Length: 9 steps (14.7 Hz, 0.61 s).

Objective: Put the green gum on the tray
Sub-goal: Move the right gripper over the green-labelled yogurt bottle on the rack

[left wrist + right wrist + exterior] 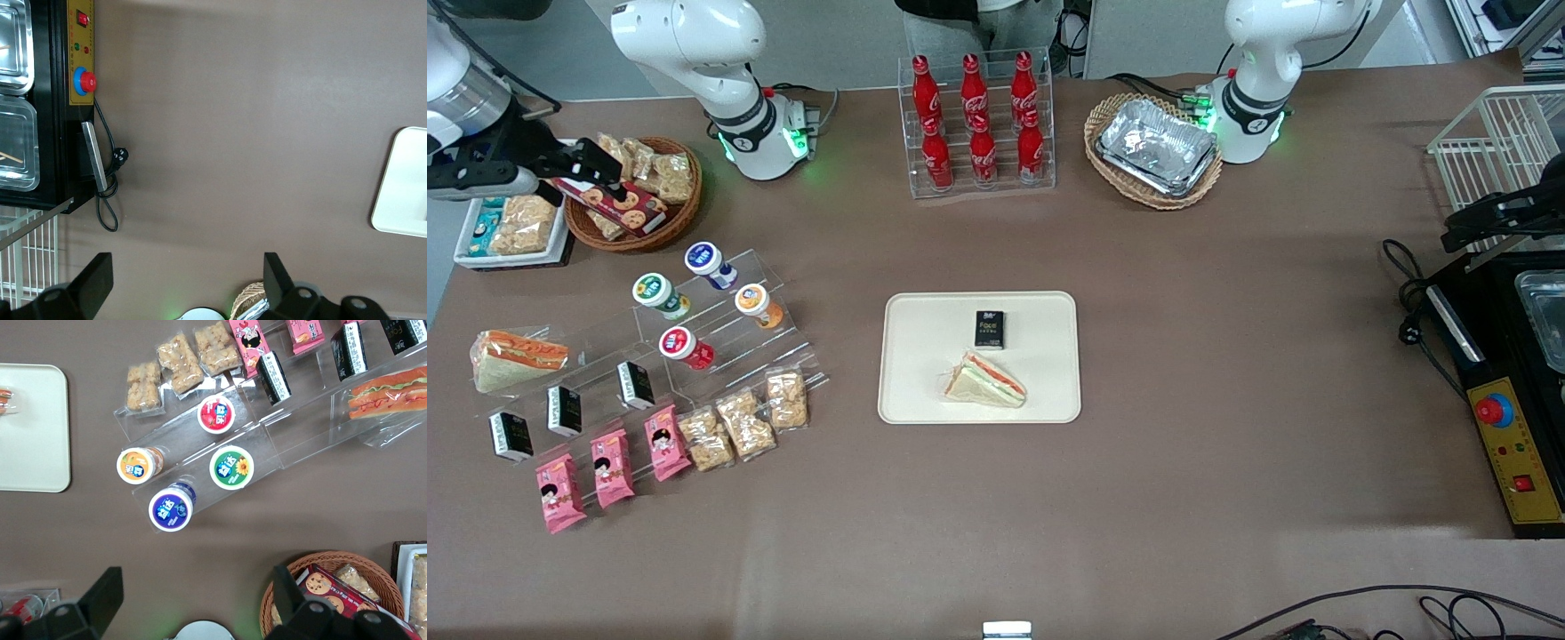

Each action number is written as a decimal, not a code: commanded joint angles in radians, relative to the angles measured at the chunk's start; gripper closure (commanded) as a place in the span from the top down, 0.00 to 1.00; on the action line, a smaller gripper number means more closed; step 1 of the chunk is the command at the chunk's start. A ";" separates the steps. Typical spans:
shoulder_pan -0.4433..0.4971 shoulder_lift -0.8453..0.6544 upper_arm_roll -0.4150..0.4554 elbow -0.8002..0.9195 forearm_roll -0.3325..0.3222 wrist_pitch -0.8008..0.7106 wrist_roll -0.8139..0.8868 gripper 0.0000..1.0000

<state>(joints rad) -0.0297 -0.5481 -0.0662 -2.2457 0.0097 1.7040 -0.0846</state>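
Your brown table (1227, 356) fills the front view, with the claw (600, 169) hanging at the working arm's end of it, above a wicker basket (636, 238) of snacks. From there, the tray (925, 356) lies well off toward the middle of the table and nearer the front camera. It carries a wrapped sandwich (985, 382) and a small black box (989, 328).

Only an edge of the tray (33, 427) shows in the right wrist view, and the left wrist view catches just one end of it (407, 187). Neither shows the black box.

The clear stepped stand (720, 347) sits on the table just past the basket from the claw, nearer the front camera.

The green gum (654, 289) stands upright on that stand, well apart from the tray. It is the bottle closest to the claw in the front view. The blue-lidded bottle (704, 259), orange-lidded bottle (752, 300) and red-lidded bottle (678, 343) stand around it.

The right wrist view gives you what the front view cannot. The claw (197, 600) is spread wide with only bare table between its fingers (107, 593), gripping nothing. It looks straight down on the green gum (231, 467), whose lid bears a printed flower. The blue-lidded bottle (169, 509) shows just beside it and closer to the fingers. The basket's rim (320, 563) sits by one finger.
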 commanded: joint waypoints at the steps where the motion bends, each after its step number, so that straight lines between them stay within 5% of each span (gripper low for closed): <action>1: 0.008 0.022 -0.004 -0.018 -0.019 0.022 -0.003 1.00; 9: -0.028 0.180 -0.012 -0.083 -0.048 0.247 -0.021 1.00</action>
<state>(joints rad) -0.0334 -0.4379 -0.0769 -2.2868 -0.0246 1.8400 -0.0903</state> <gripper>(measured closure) 0.000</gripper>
